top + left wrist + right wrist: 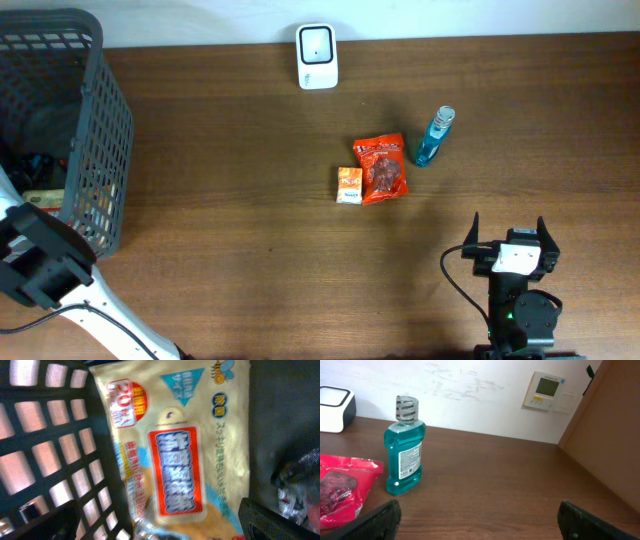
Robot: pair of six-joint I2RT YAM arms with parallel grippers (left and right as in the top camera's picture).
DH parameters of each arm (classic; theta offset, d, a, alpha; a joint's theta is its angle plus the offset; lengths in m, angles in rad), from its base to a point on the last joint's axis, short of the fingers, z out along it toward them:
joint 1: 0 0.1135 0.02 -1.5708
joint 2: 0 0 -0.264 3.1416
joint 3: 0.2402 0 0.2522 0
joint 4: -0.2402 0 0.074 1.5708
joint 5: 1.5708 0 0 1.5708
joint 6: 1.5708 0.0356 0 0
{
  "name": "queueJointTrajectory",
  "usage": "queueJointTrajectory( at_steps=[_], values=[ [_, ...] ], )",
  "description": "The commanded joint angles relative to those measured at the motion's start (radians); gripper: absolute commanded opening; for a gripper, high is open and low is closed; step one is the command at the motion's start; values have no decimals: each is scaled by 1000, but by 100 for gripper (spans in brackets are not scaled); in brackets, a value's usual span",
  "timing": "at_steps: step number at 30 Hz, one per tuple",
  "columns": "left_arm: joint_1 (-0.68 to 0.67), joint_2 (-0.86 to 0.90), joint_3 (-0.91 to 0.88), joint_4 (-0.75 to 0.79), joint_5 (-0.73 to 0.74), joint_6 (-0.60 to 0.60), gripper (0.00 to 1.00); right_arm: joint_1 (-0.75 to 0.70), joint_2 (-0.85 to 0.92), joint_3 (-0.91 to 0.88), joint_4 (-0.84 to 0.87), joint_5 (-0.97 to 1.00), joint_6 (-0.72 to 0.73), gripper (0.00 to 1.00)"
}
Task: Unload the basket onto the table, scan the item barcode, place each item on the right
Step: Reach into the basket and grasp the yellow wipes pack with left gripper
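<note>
In the left wrist view, a cream pack of wet wipes (180, 445) with a red and blue label lies inside the dark mesh basket (55, 460). My left gripper (162, 522) is open just above the pack, its fingers (280, 520) on either side of the pack's near end without touching it. No barcode shows on the pack. The white scanner (317, 56) stands at the table's far edge. My right gripper (508, 232) is open and empty near the front right, seen low over bare wood in its wrist view (480, 525).
A blue mouthwash bottle (434, 137), a red snack bag (382, 168) and a small orange box (348, 185) lie mid-table. The grey basket (95, 130) fills the left side. A crinkled dark wrapper (300, 490) lies beside the wipes.
</note>
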Motion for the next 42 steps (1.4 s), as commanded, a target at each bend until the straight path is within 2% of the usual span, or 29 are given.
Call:
queueJointTrajectory(
  at_steps=[1,3,4,6,11,12,14,15,17,21,24,27,29,30,32,33,34,37,38,40,42],
  values=[
    [-3,11,-89,80,13,51,100,6,-6,-7,-5,9,3,99],
    [-6,11,-100,198,91,164,99,6,-6,-7,-5,9,4,98],
    [-8,11,-100,225,109,183,99,6,-6,-7,-5,9,4,98],
    [-9,11,-105,262,108,183,100,6,-6,-7,-5,9,4,98],
    [-34,69,-107,315,109,182,94,6,-6,-7,-5,9,4,98],
    [-39,93,-107,319,108,182,91,6,-6,-7,-5,9,3,98],
    [-39,123,-107,305,92,182,77,6,-6,-7,-5,9,4,99],
    [-39,123,-107,300,51,182,73,6,-6,-7,-5,9,4,98],
    [-39,123,-107,260,-95,120,72,6,-6,-7,-5,9,4,98],
    [-39,123,-107,222,-101,112,71,6,-6,-7,-5,9,4,98],
    [-39,123,-107,161,-100,57,68,6,-6,-7,-5,9,4,99],
    [-40,125,-148,180,-100,58,70,6,-6,-7,-5,9,4,98],
    [-40,125,-198,214,-97,58,52,6,-6,-7,-5,9,3,98],
    [-40,125,-203,217,-77,58,33,6,-6,-7,-5,9,4,98],
    [-40,125,-203,221,-24,58,2,6,-6,-7,-5,9,4,99],
    [-39,125,-197,220,-11,59,0,6,-6,-7,-5,9,4,98],
    [-40,125,-163,200,25,66,0,6,-6,-7,-5,9,3,99],
    [-40,125,114,50,253,81,0,6,-6,-7,-5,9,4,98],
    [-43,125,280,-10,275,83,0,6,-6,-7,-5,9,4,98],
    [-50,119,616,-87,273,169,0,6,-6,-7,-5,9,4,98],
    [-50,48,841,-74,285,204,0,6,-6,-7,-5,9,4,98]
  ],
)
